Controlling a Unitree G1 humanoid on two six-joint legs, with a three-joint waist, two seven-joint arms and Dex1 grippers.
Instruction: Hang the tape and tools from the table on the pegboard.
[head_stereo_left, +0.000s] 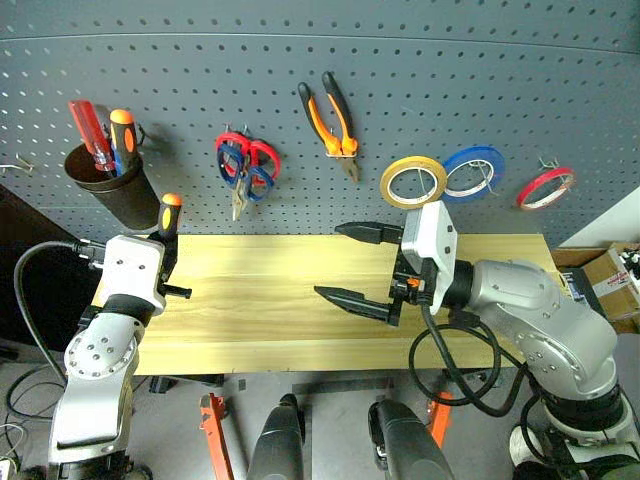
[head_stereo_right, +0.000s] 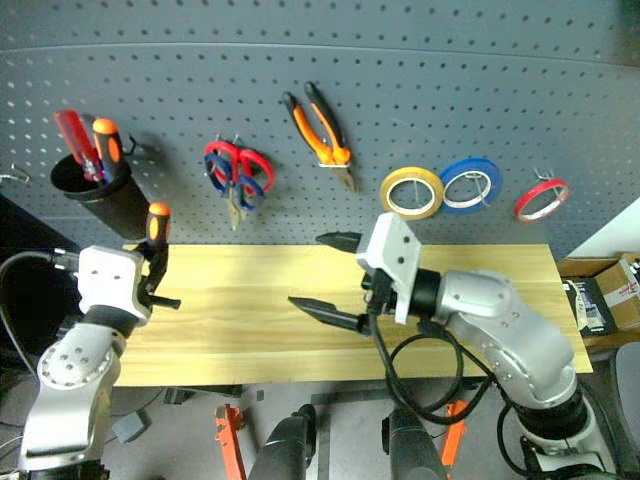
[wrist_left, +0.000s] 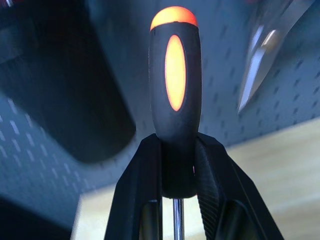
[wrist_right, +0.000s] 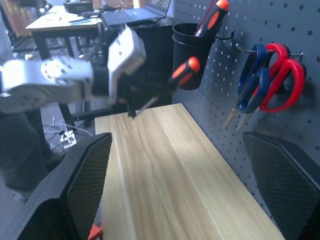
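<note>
I am facing a dark pegboard (head_stereo_left: 500, 60) already carrying pliers (head_stereo_left: 335, 120), scissors (head_stereo_left: 245, 170) and red tape (head_stereo_left: 545, 188). The wooden surface (head_stereo_left: 290, 300) below is lying bare. My left end effector (wrist_left: 176, 165) is clamping the last tool, a screwdriver (head_stereo_left: 170, 222), beside the black cup (head_stereo_left: 110, 185). My right end effector (head_stereo_left: 362, 262) is hanging spread apart, holding nothing.

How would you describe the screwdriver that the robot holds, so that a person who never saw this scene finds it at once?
Start at the dark grey pegboard and go to the black cup hanging at its left end. Just below the cup, the left gripper is shut on a slim screwdriver with an orange-and-black handle. Unlike the two screwdrivers in the cup, it stands handle-up above the pale wooden table.
</note>
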